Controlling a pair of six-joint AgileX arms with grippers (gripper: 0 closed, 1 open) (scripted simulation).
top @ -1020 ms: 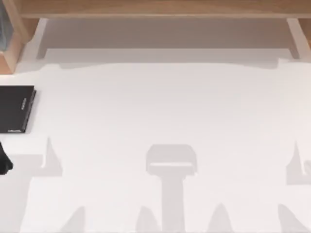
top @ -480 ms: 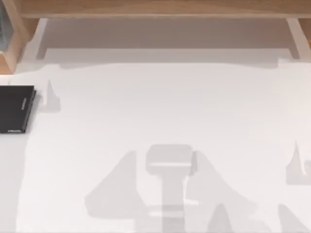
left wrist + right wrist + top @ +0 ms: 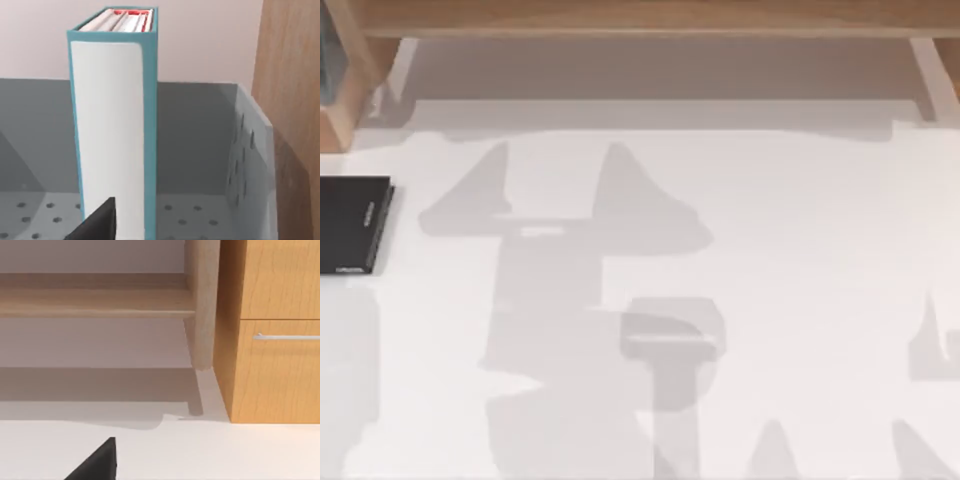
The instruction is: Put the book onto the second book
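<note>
The book stands upright in a grey tray just ahead of the left pincer — teal cover, white pages, red on top. Pincer opening: cannot tell.

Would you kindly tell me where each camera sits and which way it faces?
Top view: above the table, looking down at the black book at its left edge.
Left wrist view: on the left arm, facing the upright teal book in a grey bin; a dark claw tip shows.
Right wrist view: on the right arm, facing a wooden drawer cabinet; a claw tip shows.
Shared: top and right wrist views show the white table.
</note>
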